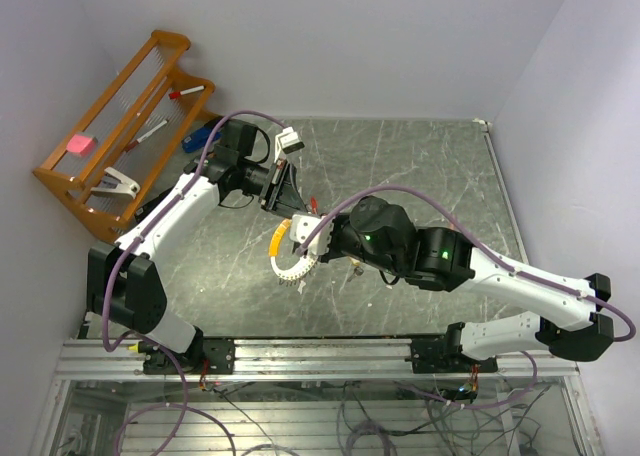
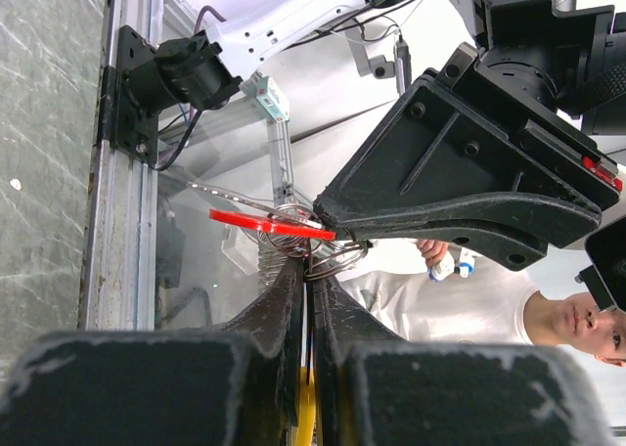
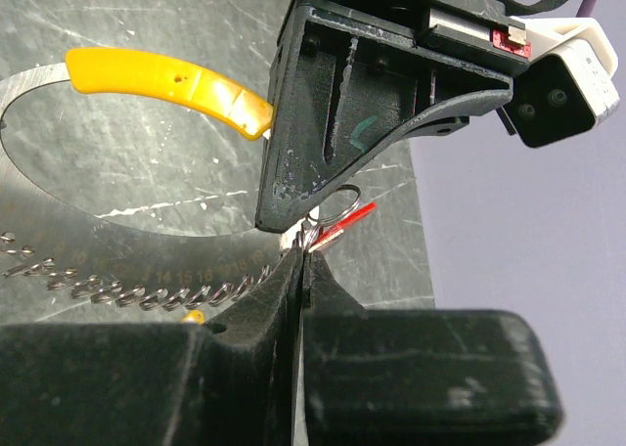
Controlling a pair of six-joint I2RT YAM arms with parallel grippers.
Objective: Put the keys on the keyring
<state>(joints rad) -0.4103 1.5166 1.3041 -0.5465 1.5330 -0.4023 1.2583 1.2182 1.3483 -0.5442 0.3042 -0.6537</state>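
Note:
The keyring [image 1: 291,271] is a silvery ring with a coiled stretch [image 3: 147,294] and a curved yellow tag [image 3: 166,79], held just above the table's middle. My left gripper [image 1: 292,214] is shut on the ring's edge; yellow shows between its closed fingers in the left wrist view [image 2: 311,268]. My right gripper [image 3: 303,252] is shut on the small wire loop of the red-headed key [image 3: 350,219], tip to tip with the left fingers [image 3: 333,123]. The red key [image 2: 269,221] lies edge-on there. A brass-yellow bit [image 3: 193,317] shows by the coil; I cannot tell if it is the brass key.
A wooden rack [image 1: 120,126] with pens, a pink block and a blue item stands at the back left. The table's metal front rail [image 1: 320,356] runs along the near edge. A person [image 2: 577,319] shows past the table edge.

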